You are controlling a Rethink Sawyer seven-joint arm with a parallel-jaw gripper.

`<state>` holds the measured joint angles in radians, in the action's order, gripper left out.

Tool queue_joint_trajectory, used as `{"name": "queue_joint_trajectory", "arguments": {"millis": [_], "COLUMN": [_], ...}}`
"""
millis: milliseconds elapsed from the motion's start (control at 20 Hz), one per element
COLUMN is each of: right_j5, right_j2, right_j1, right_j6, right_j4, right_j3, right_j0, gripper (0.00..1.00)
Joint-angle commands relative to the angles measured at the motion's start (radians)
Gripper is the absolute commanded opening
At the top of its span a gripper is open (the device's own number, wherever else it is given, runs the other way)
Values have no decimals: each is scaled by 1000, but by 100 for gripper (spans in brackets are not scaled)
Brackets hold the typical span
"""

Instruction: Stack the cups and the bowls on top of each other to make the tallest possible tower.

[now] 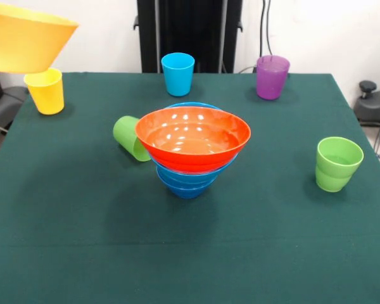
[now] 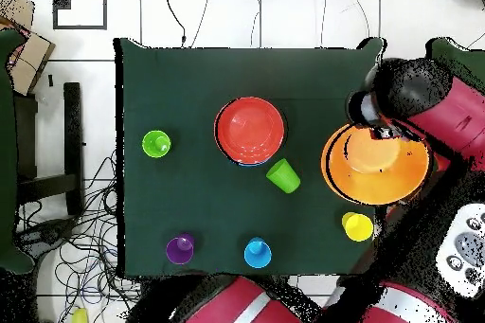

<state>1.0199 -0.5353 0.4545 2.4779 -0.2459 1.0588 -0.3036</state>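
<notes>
The tower stands mid-table: an orange-red bowl nested on top of blue bowls. The big yellow-orange bowl hangs in the air at the table's left edge, above the yellow cup. In the overhead view my gripper sits at that bowl's rim and holds it. One green cup lies on its side against the tower's left. Another green cup stands upright at the right. The light blue cup and purple cup stand at the far edge.
The dark green table ends just left of the yellow cup. The robot's black pedestal stands behind the light blue cup. A black foot with a knob on top is beyond the right edge.
</notes>
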Motion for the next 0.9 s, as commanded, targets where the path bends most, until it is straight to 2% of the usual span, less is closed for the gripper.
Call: {"name": "queue_joint_trajectory", "arguments": {"millis": [50, 250, 900], "right_j5": [95, 116, 113], "right_j2": [209, 224, 266], "right_j1": [89, 77, 76], "right_j6": [-440, -416, -364], "right_j4": [105, 121, 144], "right_j3": [34, 3, -6], "right_j0": [-80, -79, -93], "gripper": [0, 0, 0]}}
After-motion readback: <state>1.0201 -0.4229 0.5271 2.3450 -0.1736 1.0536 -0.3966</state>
